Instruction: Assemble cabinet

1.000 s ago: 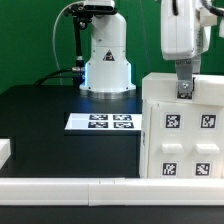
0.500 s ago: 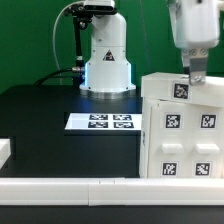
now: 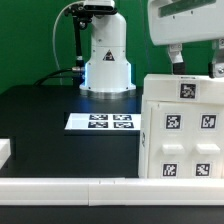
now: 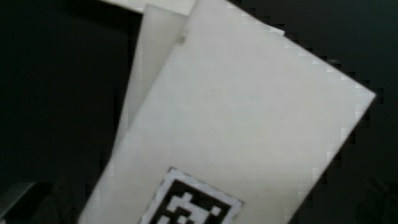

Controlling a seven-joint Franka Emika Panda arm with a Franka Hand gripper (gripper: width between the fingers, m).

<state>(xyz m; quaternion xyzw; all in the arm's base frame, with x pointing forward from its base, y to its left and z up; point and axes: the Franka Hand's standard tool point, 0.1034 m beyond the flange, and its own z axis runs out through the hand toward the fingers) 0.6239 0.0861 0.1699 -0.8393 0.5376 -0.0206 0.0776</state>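
gripper (image 3: 197, 62) above the cabinet (image 3: 185, 130)
its fingers hang spread apart over the tagged top face, touching nothing; the marker board (image 3: 100, 122) lies on the black table (image 3: 40, 120).

arm: your Panda hangs over the cabinet at the table's near right in the exterior view | gripper (image 3: 195, 62): fingers pointing down, spread apart, empty

We note a plain green backdrop (image 3: 30, 45) behind the workspace. The table (image 3: 40, 125) has a matte black top, evenly lit with no hard shadows. A white rail (image 3: 70, 187) edges its near side. The marker board (image 3: 100, 122) lies flat near the table's middle.
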